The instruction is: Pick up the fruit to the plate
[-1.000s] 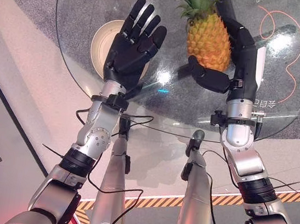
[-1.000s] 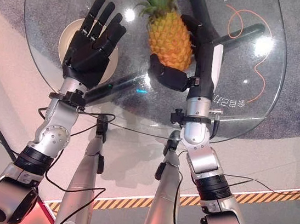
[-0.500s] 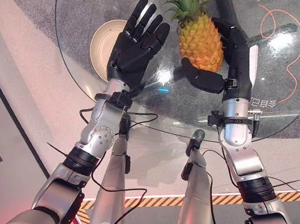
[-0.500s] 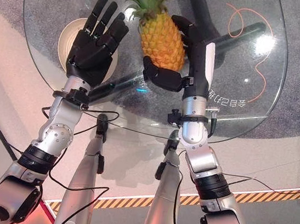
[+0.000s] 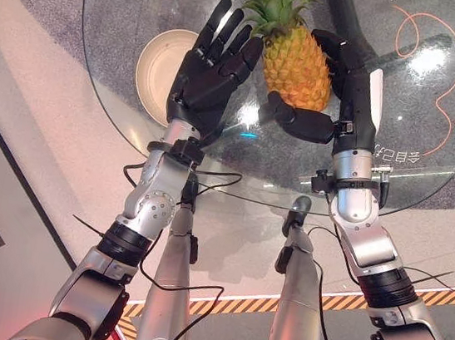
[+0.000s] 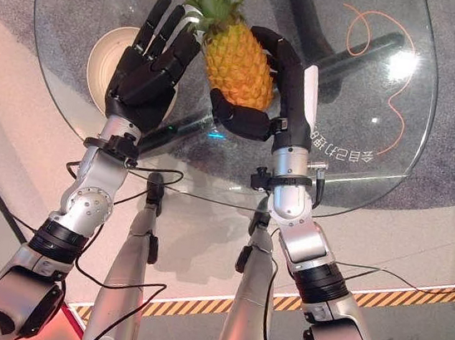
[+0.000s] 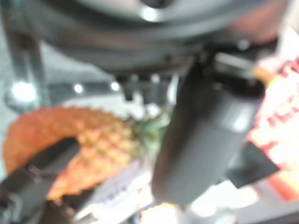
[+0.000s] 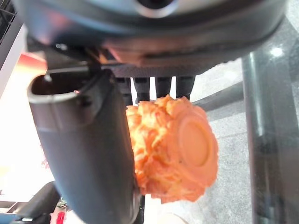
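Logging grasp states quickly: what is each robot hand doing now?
Left robot hand: open, fingers straight beside the yellow-orange pineapple.
Right robot hand: shut on the pineapple.

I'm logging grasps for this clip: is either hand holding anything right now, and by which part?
The right hand holds the pineapple by its lower body, fingers curled round one side, thumb under its base. The left hand is open beside it, holding nothing.

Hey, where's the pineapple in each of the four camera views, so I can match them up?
Left eye view: pineapple upper centre, between both hands.
Right eye view: upper centre, right hand curled round it.
Left wrist view: lower left, blurred.
Right wrist view: centre, base toward the camera.
Shared landmark: the right hand's thumb under its base.
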